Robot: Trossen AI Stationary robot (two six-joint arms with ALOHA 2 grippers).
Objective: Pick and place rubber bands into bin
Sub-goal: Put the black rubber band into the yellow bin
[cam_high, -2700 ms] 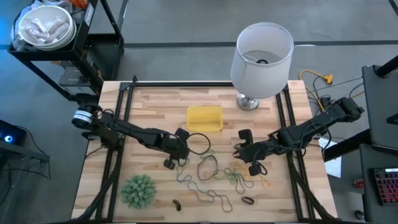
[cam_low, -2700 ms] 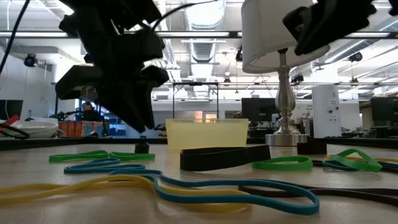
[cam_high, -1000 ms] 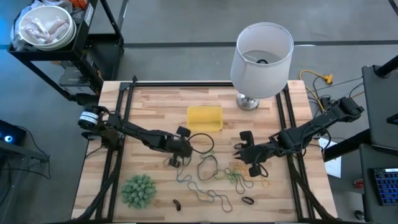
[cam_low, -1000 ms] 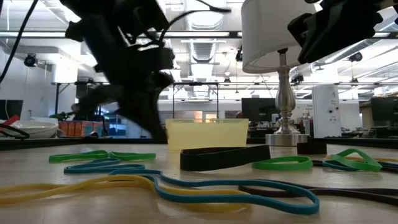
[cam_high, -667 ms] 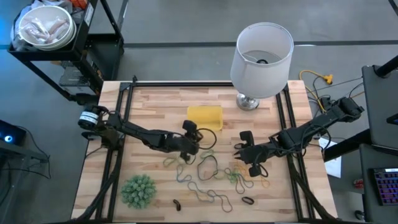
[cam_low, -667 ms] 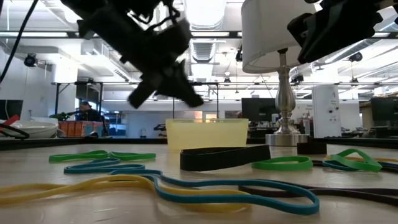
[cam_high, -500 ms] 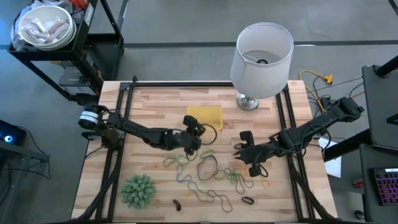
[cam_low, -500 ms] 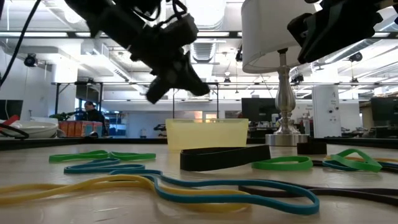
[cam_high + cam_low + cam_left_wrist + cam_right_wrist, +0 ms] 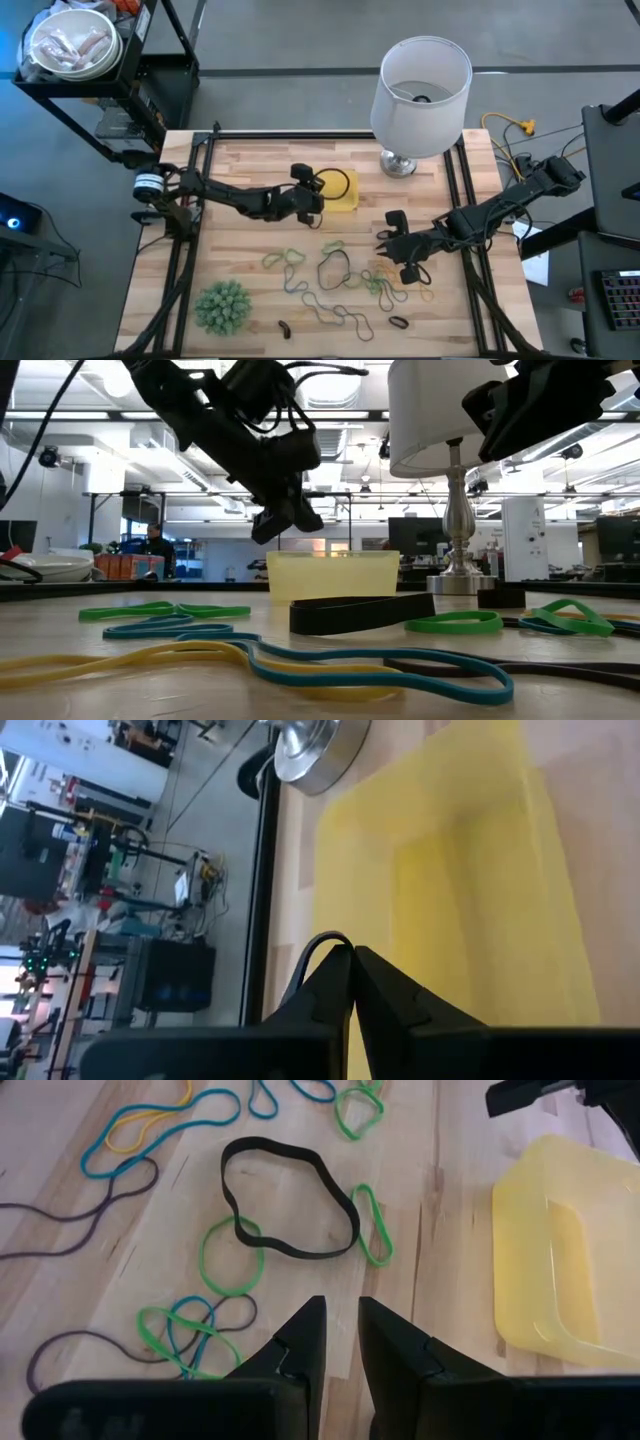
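Left claw is hanging right over the small shallow yellow plastic bin, fingers pinched tight on a thin black rubber band that loops out over the bin. Right claw hovers well above the desk, off to the bin's right, fingers only a narrow gap apart, holding nothing. The other coloured rubber bands are scattered on the wooden desk, on the near side of the bin.

A: Count, high view?
B: One yellow bin. One white lamp. One spiky green ball. Two arms, each with one end effector: left, right.
A: Rubber bands?
B: Many, tangled on the desk; exact number unreadable.
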